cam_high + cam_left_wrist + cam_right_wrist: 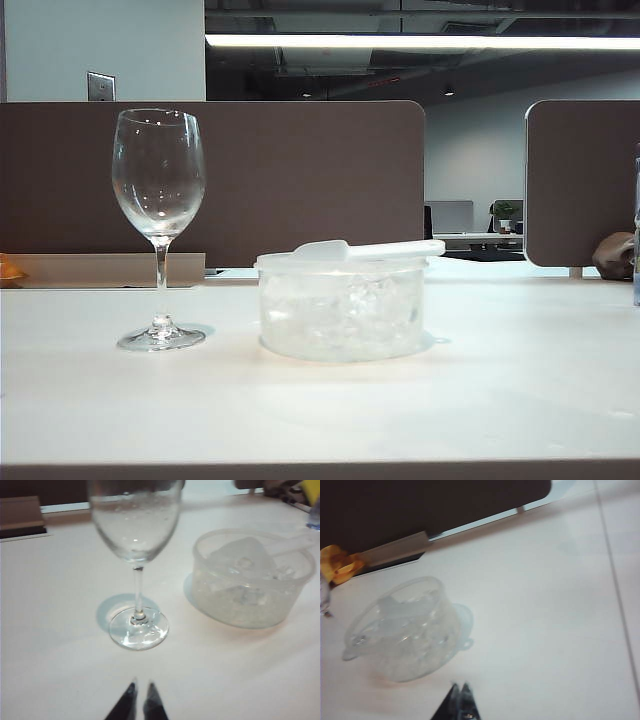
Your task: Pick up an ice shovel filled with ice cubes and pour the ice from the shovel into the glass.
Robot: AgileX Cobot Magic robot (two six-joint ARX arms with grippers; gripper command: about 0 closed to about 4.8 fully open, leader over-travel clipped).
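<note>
The glass [158,190] stands upright and empty at the table's left; in the left wrist view it [136,525] rises just beyond my left gripper [141,686], whose fingers stand almost together with nothing between them. The ice shovel [370,250] lies across the rim of a round clear tub [343,310] at the centre, its bowl [240,555] holding no ice cubes. Ice fills the tub. My right gripper [460,686] is shut and empty, a short way in front of the tub [405,635]. Neither gripper shows in the exterior view.
A brown partition [300,180] runs behind the table, with a low brown block [20,512] at its foot. An orange object [337,565] lies at the far left. A bottle's edge [636,250] shows at the far right.
</note>
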